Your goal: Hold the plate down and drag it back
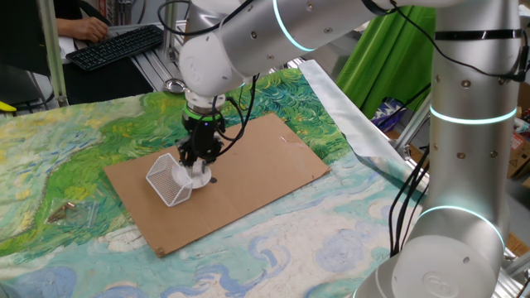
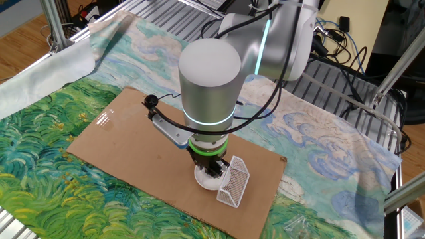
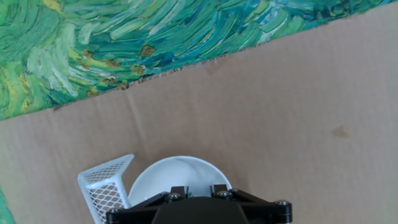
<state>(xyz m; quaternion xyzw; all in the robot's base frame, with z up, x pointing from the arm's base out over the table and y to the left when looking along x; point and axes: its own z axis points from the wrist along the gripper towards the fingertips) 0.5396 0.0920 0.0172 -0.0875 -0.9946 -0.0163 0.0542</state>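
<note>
The tool (image 1: 199, 162) points straight down onto the plate (image 2: 208, 179), which lies directly beneath it on the cardboard sheet (image 1: 273, 161). It seems set there to press the dish flat so that it slides rather than tips when dragged back. How the fingers stand, open or closed, cannot be told: they reach down to the plate in the fixed views, and the hand view shows the tool's black body over the plate's near rim.

The wire-mesh basket (image 2: 234, 181) lies tipped on its side just beside the tool, touching or nearly touching the plate (which of the two is unclear), so it may be nudged along in the drag.

Counted: one plate, one basket, one cardboard sheet on the painted cloth (image 1: 74, 157) covering the desk, and one small metal bowl (image 1: 173, 85) well beyond the tool.
</note>
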